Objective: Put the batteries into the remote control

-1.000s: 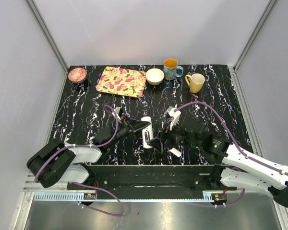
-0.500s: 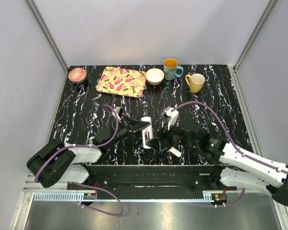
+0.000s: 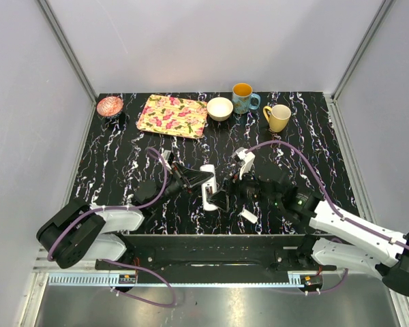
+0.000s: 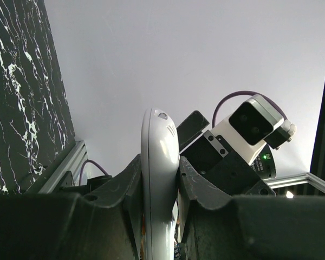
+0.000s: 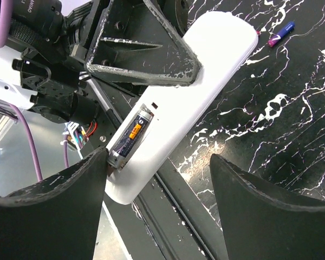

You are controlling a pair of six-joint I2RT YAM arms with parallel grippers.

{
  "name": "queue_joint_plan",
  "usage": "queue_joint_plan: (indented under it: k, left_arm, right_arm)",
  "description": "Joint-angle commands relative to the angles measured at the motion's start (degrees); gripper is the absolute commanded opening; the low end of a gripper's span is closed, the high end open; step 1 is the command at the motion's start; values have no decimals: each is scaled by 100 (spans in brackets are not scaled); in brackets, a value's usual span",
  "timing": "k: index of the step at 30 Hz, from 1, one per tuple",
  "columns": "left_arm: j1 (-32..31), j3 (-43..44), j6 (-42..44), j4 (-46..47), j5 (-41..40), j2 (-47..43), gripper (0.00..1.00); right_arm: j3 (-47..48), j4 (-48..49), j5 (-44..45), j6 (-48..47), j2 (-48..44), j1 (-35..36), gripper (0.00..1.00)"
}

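Light, stiff, slick remote, pinched across front and back faces by left fingers; spread right fingers flanking its battery end.

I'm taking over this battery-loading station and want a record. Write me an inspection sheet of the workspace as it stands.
Surface: black marbled table, nothing spilled seen.
Job's things: remote control held with compartment open, one battery seated; what looks like a loose battery on the table; white cover piece near the front edge.
Clutter: floral tray, pink bowl, white bowl, blue mug, yellow mug along the back.
Grippers: left gripper shut on the remote control; right gripper open at its battery end.
Cables: purple cables looped over both arms.
Surroundings: plain grey walls, metal rails and wiring also seen.
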Motion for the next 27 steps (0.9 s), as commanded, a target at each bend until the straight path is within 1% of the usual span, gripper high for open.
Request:
queue_joint_plan:
  k: [1, 12, 15, 19, 20, 21, 22, 25, 27]
  left_arm:
    - [-34, 272, -46, 2375, 278, -223, 0]
    - [-51, 308, 7, 2375, 313, -258, 0]
    - [-60, 325, 24, 2375, 340, -276, 0]
    - [-60, 360, 60, 2375, 375, -311, 0]
    - [-60, 369, 68, 2375, 392, -337, 0]
    - [-69, 378, 77, 2375, 401, -337, 0]
    - [-69, 387, 86, 2375, 419, -346, 0]
    - [-78, 395, 112, 2375, 427, -381, 0]
    - [-87, 387, 112, 2375, 427, -399, 0]
  right_arm:
    - [-29, 262, -76, 60, 113, -126, 77]
    - [-11, 526, -437, 165, 429, -144, 77]
    - [-46, 596, -525, 218, 482, -161, 73]
    - [-187, 807, -727, 446, 552, -249, 65]
    - [-239, 877, -779, 490, 561, -258, 60]
    - [-274, 877, -858, 586, 596, -284, 58]
    - [-301, 1086, -894, 622, 614, -319, 57]
    - [-354, 1281, -1026, 780, 711, -363, 57]
    - [-371, 1395, -1131, 868, 807, -399, 60]
